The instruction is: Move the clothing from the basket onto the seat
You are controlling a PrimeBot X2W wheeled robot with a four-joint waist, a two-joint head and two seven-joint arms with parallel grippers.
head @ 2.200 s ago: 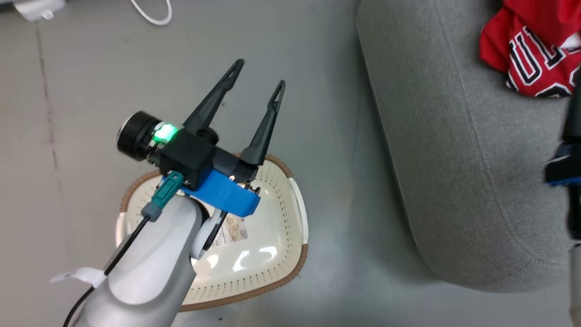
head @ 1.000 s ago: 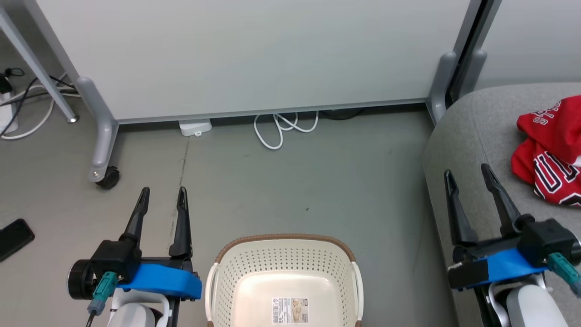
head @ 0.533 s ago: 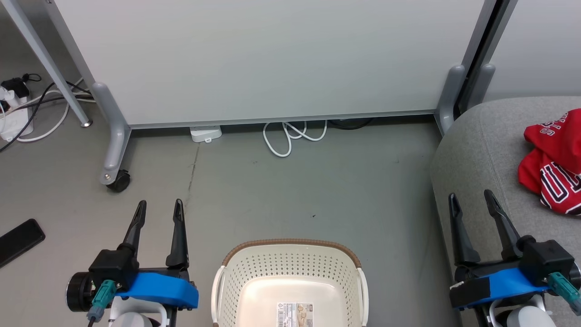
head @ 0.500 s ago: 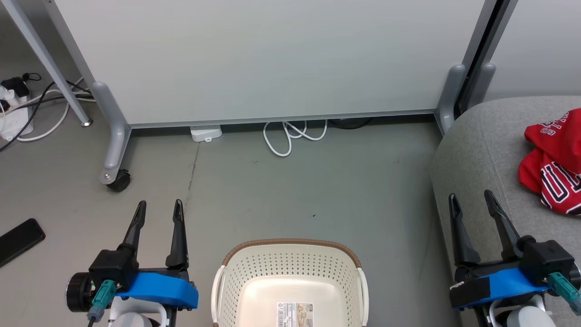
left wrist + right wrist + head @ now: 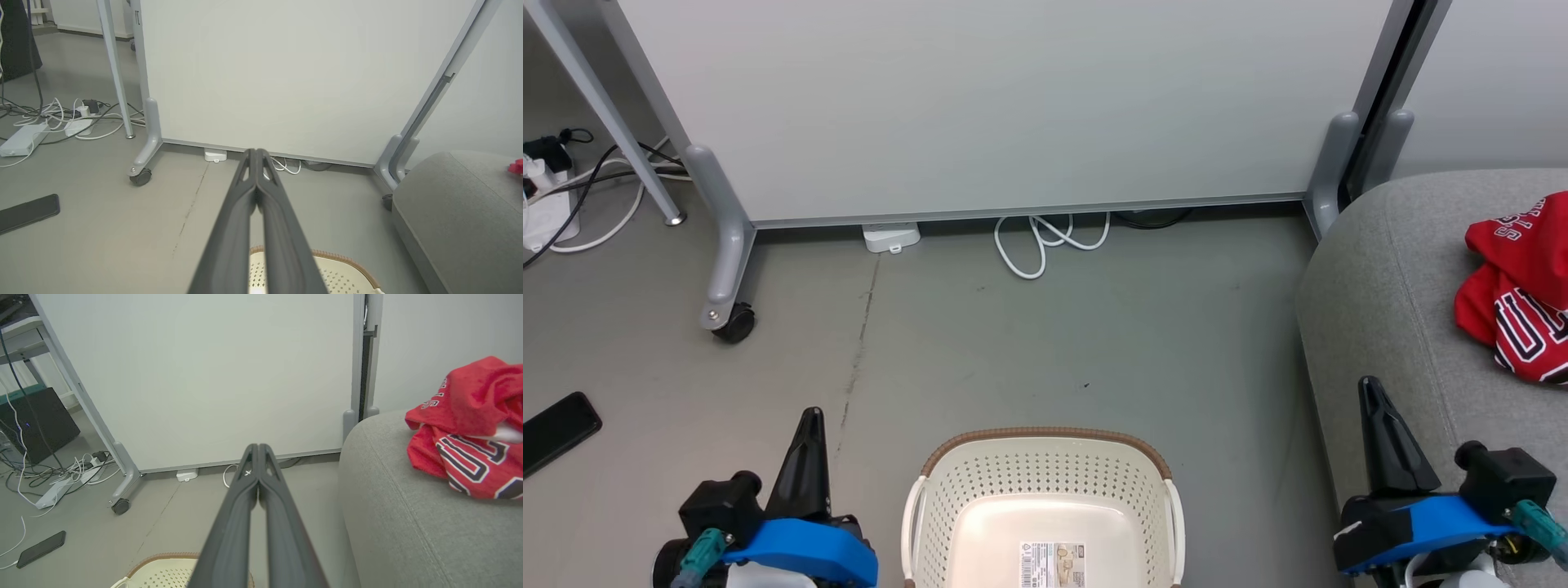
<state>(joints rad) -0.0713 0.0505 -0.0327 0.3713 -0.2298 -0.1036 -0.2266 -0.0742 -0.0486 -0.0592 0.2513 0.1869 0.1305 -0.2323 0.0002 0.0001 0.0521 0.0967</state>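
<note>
While the left gripper [image 5: 809, 420] at lower left and the right gripper [image 5: 1372, 392] at lower right both have their fingers pressed together, the red lettered clothing [image 5: 1515, 278] lies crumpled on the grey sofa [image 5: 1380, 269] at the right edge. At bottom centre stands the laundry basket [image 5: 1045, 437].

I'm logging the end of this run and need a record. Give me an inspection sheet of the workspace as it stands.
Surface: grey floor, faint marks.
Job's things: red clothing bunched on the sofa; basket holds no clothing where visible, a label on its bottom.
Clutter: black phone on the floor.
Grippers: left gripper and right gripper shut, empty.
Cables: white cable looped by the partition; power strip and cords at far left.
Surroundings: white partition on a castor.
</note>
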